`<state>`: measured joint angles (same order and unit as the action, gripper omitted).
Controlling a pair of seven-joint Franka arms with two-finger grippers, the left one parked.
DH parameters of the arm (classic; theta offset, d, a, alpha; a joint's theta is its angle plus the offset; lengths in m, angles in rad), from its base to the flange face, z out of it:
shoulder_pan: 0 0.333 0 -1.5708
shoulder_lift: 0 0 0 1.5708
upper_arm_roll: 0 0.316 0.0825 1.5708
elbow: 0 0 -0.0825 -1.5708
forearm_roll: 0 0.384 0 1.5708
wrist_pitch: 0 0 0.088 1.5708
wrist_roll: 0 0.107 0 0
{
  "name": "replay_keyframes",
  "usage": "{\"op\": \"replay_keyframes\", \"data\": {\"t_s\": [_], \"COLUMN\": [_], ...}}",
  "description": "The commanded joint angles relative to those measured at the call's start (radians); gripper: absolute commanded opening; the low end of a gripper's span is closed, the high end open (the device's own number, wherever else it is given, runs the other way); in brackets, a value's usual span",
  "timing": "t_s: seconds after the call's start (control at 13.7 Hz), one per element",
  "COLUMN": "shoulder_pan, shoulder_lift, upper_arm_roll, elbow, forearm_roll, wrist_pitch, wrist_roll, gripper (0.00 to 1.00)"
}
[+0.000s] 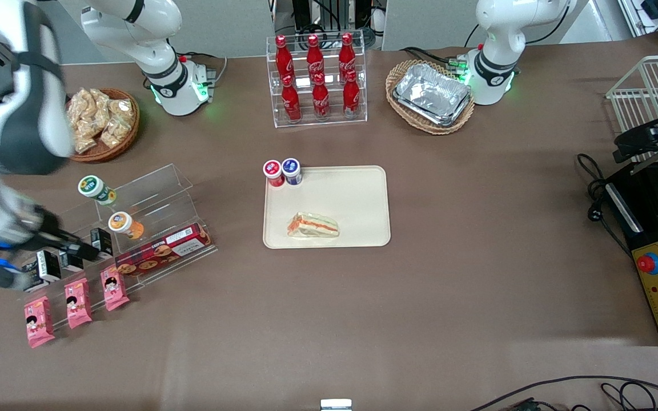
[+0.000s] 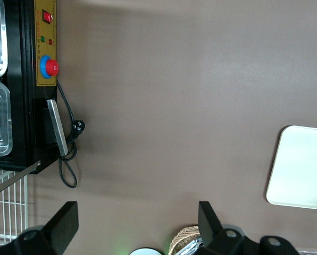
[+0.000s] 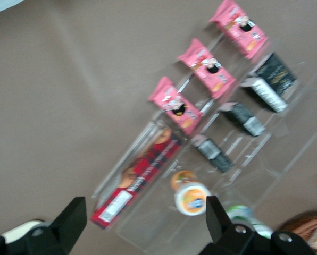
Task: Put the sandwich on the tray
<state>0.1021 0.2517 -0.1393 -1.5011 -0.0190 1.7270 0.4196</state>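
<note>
Nearest you, three pink snack packets (image 1: 77,302) with a cartoon face lie at the foot of a clear acrylic rack (image 1: 152,200) toward the working arm's end; their writing can't be read. Your gripper (image 1: 80,249) hovers over that rack with its fingers (image 3: 71,219) spread apart, holding nothing. The sandwich (image 1: 313,225) lies on the cream tray (image 1: 357,200) mid-table, two capped jars (image 1: 282,171) at the tray's corner. Farthest stand red Coca-Cola bottles (image 1: 317,77).
</note>
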Motion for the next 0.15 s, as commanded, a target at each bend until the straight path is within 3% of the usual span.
{"op": "replay_keyframes", "data": {"t_s": [0.0,0.07], "shoulder_pan": [-0.077,-0.099], "shoulder_lift": [-0.035,-0.037], "upper_arm_roll": [-0.071,-0.077], "elbow": [-0.005,0.007], "forearm_roll": [0.042,0.043], "wrist_pitch": [-0.049,-0.063], "wrist_roll": [-0.246,-0.284], "gripper": [1.0,1.0]}}
